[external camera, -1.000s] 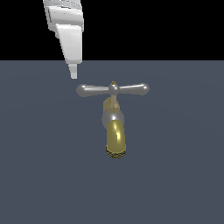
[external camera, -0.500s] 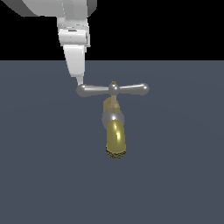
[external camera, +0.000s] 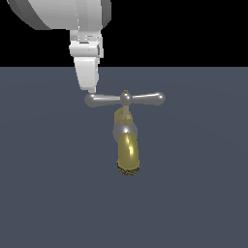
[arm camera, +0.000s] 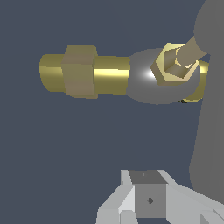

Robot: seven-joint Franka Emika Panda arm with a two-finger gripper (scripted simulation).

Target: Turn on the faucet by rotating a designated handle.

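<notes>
In the exterior view the faucet [external camera: 128, 152] has a gold-brass curved spout and a silver collar. The handle [external camera: 125, 99] is a silver crossbar lying level on top of it. My gripper [external camera: 90, 89] points down with its fingers together. Its tip is right at the bulb on the handle's arm at the exterior view's left, and I cannot tell if they touch. In the wrist view the faucet's gold body [arm camera: 87, 72] and silver collar lie ahead. The handle [arm camera: 210, 113] is a blurred grey bar at the side. The gripper's fingertips [arm camera: 148, 199] hold nothing.
The faucet stands on a plain dark blue-grey surface [external camera: 193, 193] that fills the lower part of the exterior view. The white arm's large wrist [external camera: 63, 14] hangs above the handle's arm at the exterior view's left.
My gripper has come down and shifted toward the exterior view's right, from above the handle to its end bulb. The handle looks unmoved.
</notes>
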